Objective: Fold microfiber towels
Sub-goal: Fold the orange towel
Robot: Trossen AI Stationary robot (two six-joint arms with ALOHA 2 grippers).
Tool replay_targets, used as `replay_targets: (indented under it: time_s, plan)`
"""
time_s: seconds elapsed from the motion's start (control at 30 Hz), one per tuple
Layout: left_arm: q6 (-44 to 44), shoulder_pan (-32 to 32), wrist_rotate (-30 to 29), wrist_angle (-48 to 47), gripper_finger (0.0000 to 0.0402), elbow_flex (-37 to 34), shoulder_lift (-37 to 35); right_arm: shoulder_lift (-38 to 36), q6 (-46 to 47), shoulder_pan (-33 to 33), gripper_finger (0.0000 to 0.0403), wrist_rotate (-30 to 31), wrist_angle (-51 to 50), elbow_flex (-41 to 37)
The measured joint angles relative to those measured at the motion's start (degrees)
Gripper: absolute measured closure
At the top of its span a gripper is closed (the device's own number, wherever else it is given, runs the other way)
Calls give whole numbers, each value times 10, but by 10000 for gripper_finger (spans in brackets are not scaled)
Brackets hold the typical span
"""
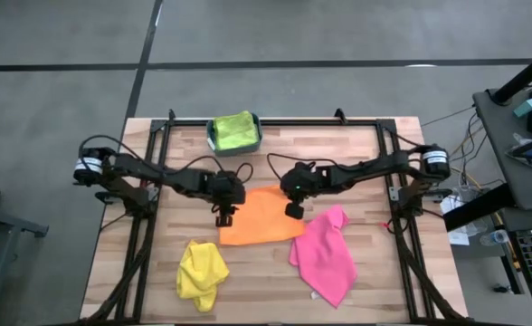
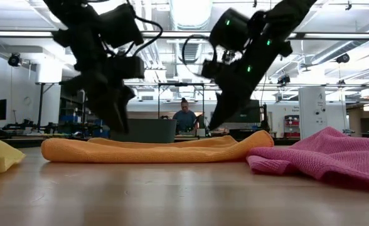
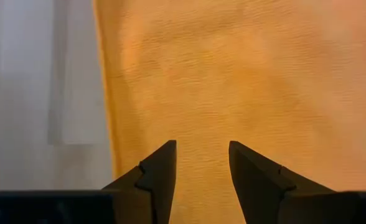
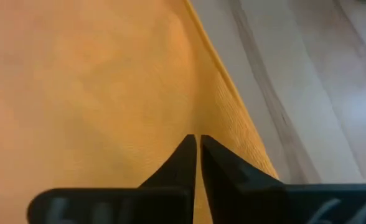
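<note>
Folding of the orange towel (image 1: 260,217) is in hand: left gripper (image 1: 223,217) parted over its edge, right gripper (image 1: 294,210) together, apparently empty; next, pinch both corners.

The setting is a robotics lab or workshop. A wooden table (image 1: 257,272) stands on a grey concrete floor (image 1: 58,109). Beyond the far edge: strip lighting (image 2: 191,12), exposed ceiling ducts, equipment racks, and a person (image 2: 185,118) seated at a workstation.
</note>
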Motion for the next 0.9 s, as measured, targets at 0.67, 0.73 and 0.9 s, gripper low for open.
replay_targets:
  time_s: [0.67,0.73,0.9]
  plan:
    - [78,92,-209,33,269,-59,-9,40,-65,-82,394,93,8,10]
    - [80,92,-208,36,269,-53,-22,26,-66,-82,394,92,-3,19]
    - [66,68,-159,36,269,-47,-67,-13,-63,-64,394,92,-26,26]
